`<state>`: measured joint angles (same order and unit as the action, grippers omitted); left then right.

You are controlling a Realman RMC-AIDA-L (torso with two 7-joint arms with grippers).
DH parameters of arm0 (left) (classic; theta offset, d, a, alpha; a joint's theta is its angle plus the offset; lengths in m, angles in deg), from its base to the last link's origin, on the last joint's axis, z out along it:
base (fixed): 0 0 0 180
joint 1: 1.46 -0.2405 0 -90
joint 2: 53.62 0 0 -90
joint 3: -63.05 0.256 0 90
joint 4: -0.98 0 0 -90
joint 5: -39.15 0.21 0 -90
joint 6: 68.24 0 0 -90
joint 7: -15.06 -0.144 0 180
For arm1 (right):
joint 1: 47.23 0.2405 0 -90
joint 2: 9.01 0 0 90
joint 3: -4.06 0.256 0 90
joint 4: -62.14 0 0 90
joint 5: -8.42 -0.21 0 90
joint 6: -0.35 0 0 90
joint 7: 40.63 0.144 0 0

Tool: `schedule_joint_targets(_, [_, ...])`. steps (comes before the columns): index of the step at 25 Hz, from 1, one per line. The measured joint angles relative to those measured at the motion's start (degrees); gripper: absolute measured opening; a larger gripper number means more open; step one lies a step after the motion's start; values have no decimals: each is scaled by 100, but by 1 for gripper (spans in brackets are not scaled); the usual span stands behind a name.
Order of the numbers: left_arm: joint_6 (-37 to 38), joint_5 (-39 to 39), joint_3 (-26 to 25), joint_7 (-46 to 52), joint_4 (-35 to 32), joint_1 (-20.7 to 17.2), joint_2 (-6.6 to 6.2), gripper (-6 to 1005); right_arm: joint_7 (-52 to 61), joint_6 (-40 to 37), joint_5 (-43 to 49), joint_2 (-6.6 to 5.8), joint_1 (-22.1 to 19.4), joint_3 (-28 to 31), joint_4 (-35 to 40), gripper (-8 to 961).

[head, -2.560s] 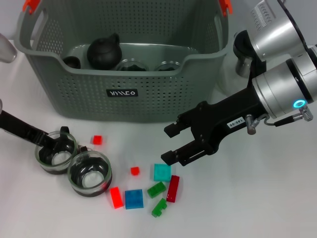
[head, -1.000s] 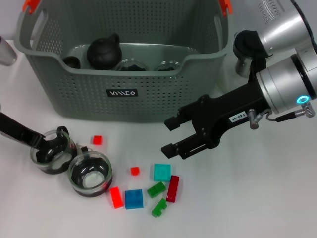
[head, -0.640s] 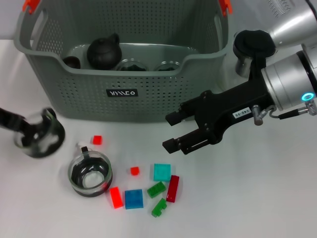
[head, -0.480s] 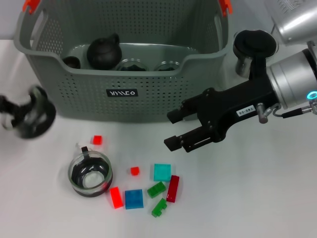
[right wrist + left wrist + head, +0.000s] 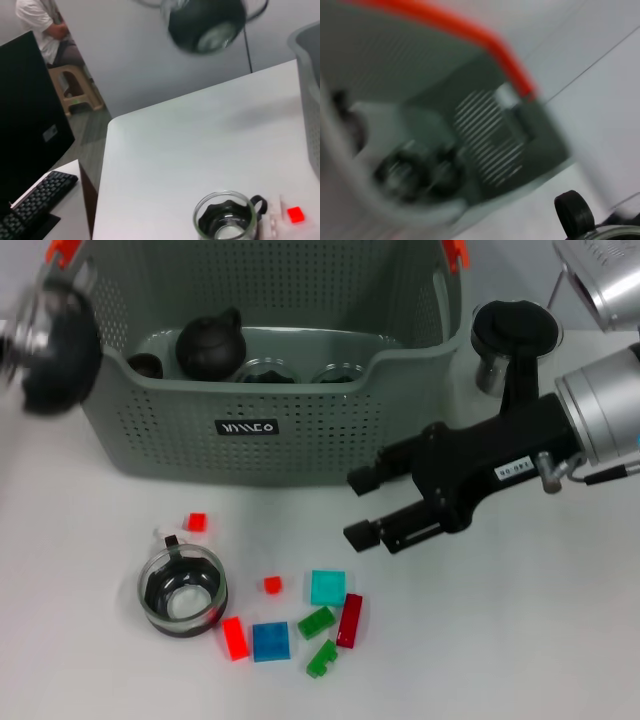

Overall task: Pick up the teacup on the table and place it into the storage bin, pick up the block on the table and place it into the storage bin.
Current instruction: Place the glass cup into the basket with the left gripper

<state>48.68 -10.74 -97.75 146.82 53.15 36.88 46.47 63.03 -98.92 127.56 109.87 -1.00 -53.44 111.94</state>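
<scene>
the left gripper (image 5: pixel 30 340) is a blur at ten o'clock in the head view, carrying a dark-based glass teacup (image 5: pixel 55 350) in mid-air beside the left handle of the storage bin (image 5: pixel 250 390); i cannot tell how its jaws sit. the white table (image 5: pixel 500 640) holds a second teacup (image 5: pixel 182 592) at seven o'clock, with scattered blocks (image 5: pixel 327 587) near centre. the right gripper (image 5: pixel 368 508) hangs open at three o'clock, holding nothing.
</scene>
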Motion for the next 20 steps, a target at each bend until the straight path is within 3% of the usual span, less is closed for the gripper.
schedule_joint_targets(3, [-287,-195,88,-30,-198,214,-66,54,5,-137,23,-49,-7,2,-56,766])
schedule_joint_targets(6, [-866,-195,452,-66,-291,475,-34,55,41,-303,51,-146,-35,-7,-96,766])
schedule_joint_targets(11, [-1852,-219,1022,-278,-677,956,57,57,115,-625,123,-425,-51,63,-297,766])
schedule_joint_targets(20, [-3214,-225,1609,-495,-868,1346,383,60,228,-1138,217,-760,-114,258,-541,766])
